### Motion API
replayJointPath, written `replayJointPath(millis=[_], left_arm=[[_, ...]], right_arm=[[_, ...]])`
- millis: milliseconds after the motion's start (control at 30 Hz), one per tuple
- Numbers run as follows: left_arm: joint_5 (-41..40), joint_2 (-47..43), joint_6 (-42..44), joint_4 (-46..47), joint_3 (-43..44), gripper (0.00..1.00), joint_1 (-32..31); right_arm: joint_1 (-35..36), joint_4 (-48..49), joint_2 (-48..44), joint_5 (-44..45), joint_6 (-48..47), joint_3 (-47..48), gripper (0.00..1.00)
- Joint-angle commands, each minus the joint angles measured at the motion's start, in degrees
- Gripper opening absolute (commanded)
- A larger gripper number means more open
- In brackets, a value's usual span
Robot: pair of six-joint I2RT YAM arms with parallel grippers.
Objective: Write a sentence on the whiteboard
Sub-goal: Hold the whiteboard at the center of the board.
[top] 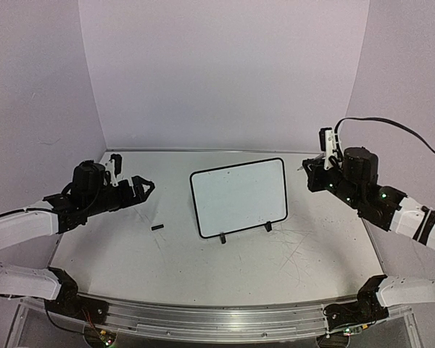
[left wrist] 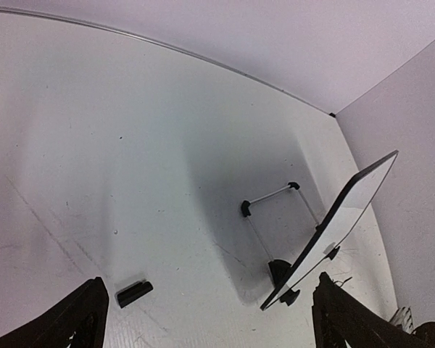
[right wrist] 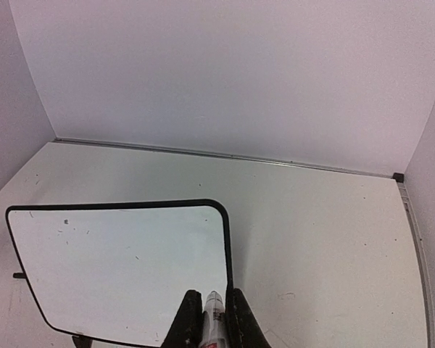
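and here's the whiteboard, standing on its two small black feet about midway across the tabletop, a little nearer the far edge than the near one. it leans back on a wire prop so its face tips up toward the arms, a handy angle for writing. the face is blank: a few specks in the right wrist view, no lettering, so the sentence is not yet begun. over toward the far right corner the right arm hangs above the tabletop, and the right jaws are clamped on a marker, its end poking forward between them and aimed at the board's right side. it's held like a pen, i'd judge, so the tip can meet the face squarely. the marker is near the board's right rim but apart from it. toward the left edge the left arm hovers with the left jaws spread wide, holding nothing. they face the board from the side, perhaps to steady the frame, since a light propped board could slide or tip under pen pressure. a small black cap lies flat between the left jaws and the board, touching neither. it's likely the marker's own, out of the writing path. next, by my reckoning: tip to the upper left of the face.
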Motion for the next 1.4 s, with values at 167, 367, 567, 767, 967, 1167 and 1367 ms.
replayJointPath(millis=[167,367,567,767,967,1167,1367], left_arm=[[15.56,6.27,-5.90,22.11,-3.46,0.98,0.11],[21.99,11.16,-2.76,37.85,-6.34,0.97,0.20],[29.46,21.48,-1.48,48.75,-4.25,0.92,0.41],[35.30,30.02,-1.08,52.54,0.51,0.80,0.46],[40.05,37.18,-0.07,53.43,5.19,0.74,0.31],[45.09,43.65,-0.80,56.85,8.87,0.65,0.11],[46.09,46.04,0.11,57.40,9.96,0.47,-0.24]], right_arm=[[-0.03,-4.05,-1.94,-1.98,2.20,5.48,0.00],[0.21,-2.17,-0.63,-5.68,-4.50,5.05,0.00],[1.82,4.54,5.59,-14.88,-4.19,7.66,0.00],[10.37,5.84,17.31,-14.00,-9.41,17.23,0.00],[14.33,6.50,30.40,-14.95,-10.34,27.50,0.00],[16.49,6.92,38.88,-16.18,-13.24,32.90,0.00],[18.86,10.37,41.63,-14.15,-16.02,31.92,0.00]])
